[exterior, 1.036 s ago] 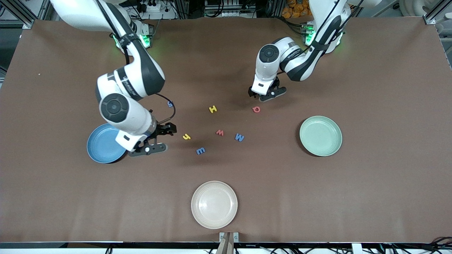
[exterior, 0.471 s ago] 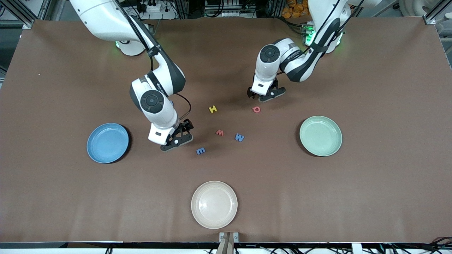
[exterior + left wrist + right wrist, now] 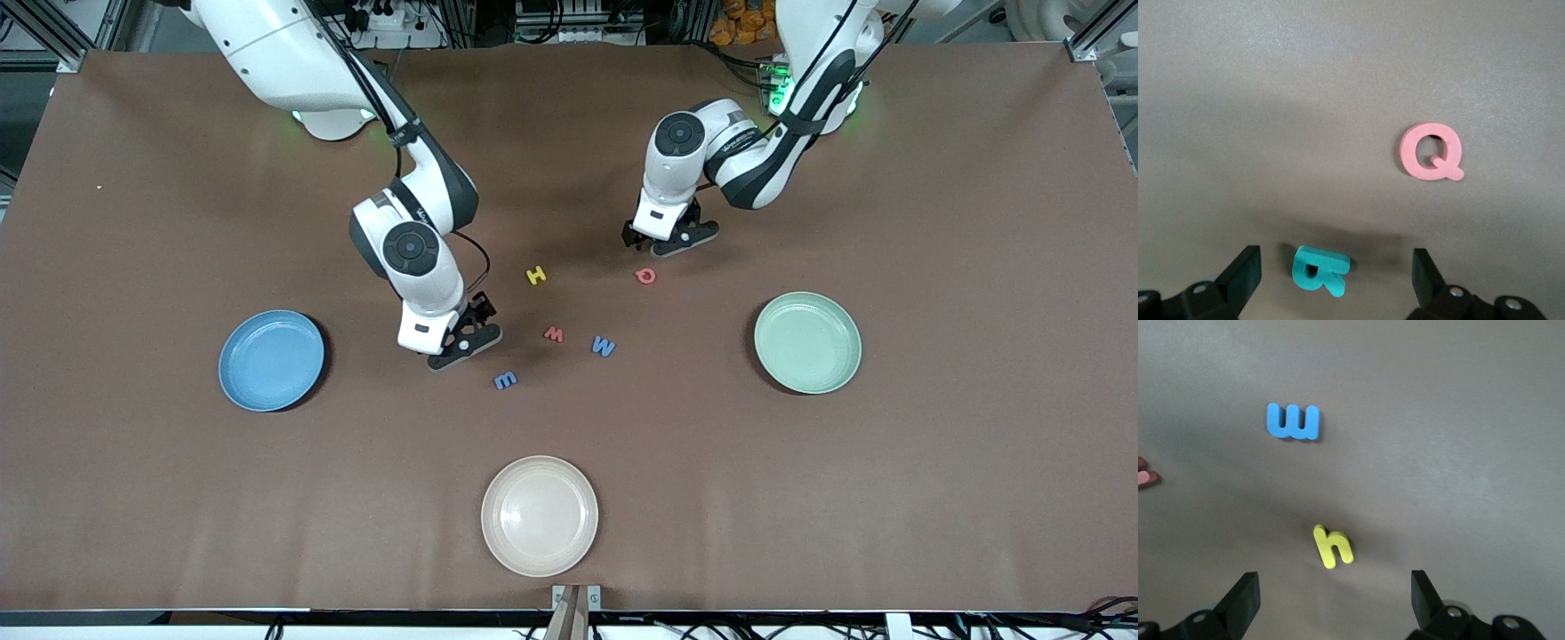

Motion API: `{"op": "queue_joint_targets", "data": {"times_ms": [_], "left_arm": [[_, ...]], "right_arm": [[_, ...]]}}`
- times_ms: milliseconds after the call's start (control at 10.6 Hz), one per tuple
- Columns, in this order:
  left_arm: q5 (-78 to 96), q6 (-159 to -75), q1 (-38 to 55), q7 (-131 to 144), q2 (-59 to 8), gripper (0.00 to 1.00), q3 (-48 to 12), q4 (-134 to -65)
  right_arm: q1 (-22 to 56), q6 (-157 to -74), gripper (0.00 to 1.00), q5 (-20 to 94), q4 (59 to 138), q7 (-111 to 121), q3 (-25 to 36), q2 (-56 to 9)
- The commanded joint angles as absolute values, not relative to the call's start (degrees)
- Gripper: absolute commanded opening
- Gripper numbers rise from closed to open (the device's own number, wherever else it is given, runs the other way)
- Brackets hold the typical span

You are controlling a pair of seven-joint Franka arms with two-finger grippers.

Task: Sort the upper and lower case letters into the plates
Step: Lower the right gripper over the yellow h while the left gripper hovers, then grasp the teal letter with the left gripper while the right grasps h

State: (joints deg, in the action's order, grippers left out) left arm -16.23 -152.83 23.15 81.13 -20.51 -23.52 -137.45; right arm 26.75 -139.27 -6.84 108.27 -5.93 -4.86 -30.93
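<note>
Front view gives me both arms low over the middle of the table [image 3: 933,462]. My right gripper [image 3: 464,340] hangs with its fingers spread wide and holding nothing; in its wrist view a yellow h [image 3: 1332,547] lies on the cloth between the open fingers, with a blue m [image 3: 1293,421] lying farther out. My left gripper [image 3: 669,238] is just as wide and empty; its wrist view shows a teal R [image 3: 1319,269] between the fingers and a pink Q [image 3: 1431,152] close by.

On the cloth I also count a yellow H [image 3: 536,275], a red w [image 3: 554,334] and a blue W [image 3: 604,346]. The blue plate [image 3: 270,360] sits toward the right arm's end, the green plate [image 3: 807,342] toward the left arm's end, both holding no letters. A beige plate [image 3: 540,516] lies nearest the front camera.
</note>
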Motion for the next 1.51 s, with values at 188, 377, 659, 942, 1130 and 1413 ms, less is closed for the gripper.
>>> {"op": "queue_joint_targets", "data": {"times_ms": [188,377,659,942,1130,1413], "left_arm": [[-18.19,-155.39,22.85,83.23,-21.62,1.00,-23.64,-138.16],[-18.19,-155.74,22.94,83.23,-21.71,1.00,-23.64,-138.08],[-18.19,-157.59,22.77,83.23,-22.41,1.00,-23.47,-138.43],[-18.46,-157.59,22.68,82.62,-22.59,0.96,-23.12,-138.51],[-19.42,-157.59,22.15,82.62,-21.98,0.69,-22.77,-139.30],[-19.42,-157.59,22.06,82.62,-21.80,0.52,-22.68,-139.48]], "right_arm": [[27.68,-143.79,1.00,-7.73,109.16,-6.50,-4.31,-33.57],[27.68,-143.88,1.00,-7.82,109.16,-6.85,-4.31,-34.89],[27.77,-143.88,1.00,-7.91,108.64,-6.77,-4.31,-35.15],[27.77,-143.88,1.00,-8.61,107.23,-6.33,-4.22,-36.47],[28.21,-143.88,1.00,-8.70,106.44,-6.15,-4.22,-37.18],[28.04,-143.88,1.00,-8.61,106.00,-3.09,-3.43,-37.00]]}}
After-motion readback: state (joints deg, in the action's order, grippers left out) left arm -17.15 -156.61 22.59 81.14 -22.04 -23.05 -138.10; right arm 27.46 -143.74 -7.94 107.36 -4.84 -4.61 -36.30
